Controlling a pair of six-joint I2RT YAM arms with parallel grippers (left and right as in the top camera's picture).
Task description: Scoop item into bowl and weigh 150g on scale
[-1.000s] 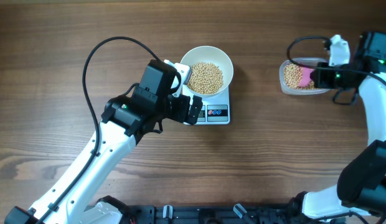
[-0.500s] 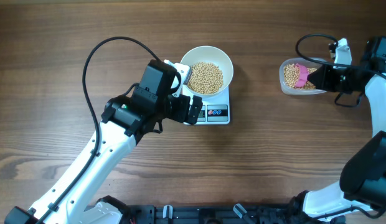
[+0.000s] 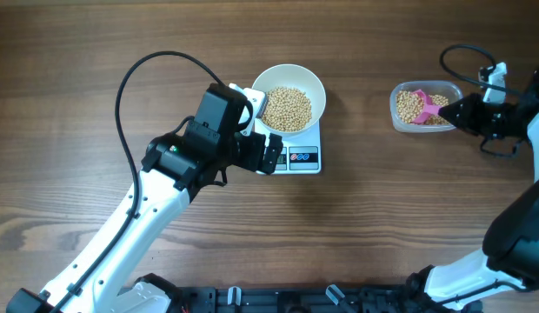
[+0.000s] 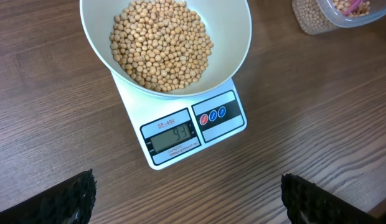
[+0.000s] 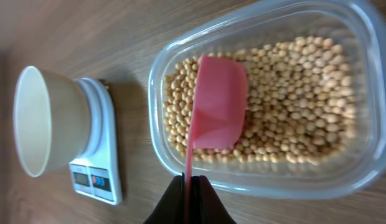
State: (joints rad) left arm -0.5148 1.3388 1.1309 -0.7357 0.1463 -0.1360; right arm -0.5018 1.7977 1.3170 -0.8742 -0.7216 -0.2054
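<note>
At upper right, the right gripper [image 3: 462, 111] pinches the pink scoop [image 3: 429, 106] in the tub [image 3: 398, 123]. The left gripper [image 4: 190, 196] gapes wide by the scale [image 4: 224, 116].

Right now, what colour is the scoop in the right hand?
Pink. The scoop shows best in the right wrist view.

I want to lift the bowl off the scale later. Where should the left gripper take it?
Probably the bare rim of the bowl, from above, one finger inside and one outside: its wall flares smoothly and the beans lie well below the rim.
</note>
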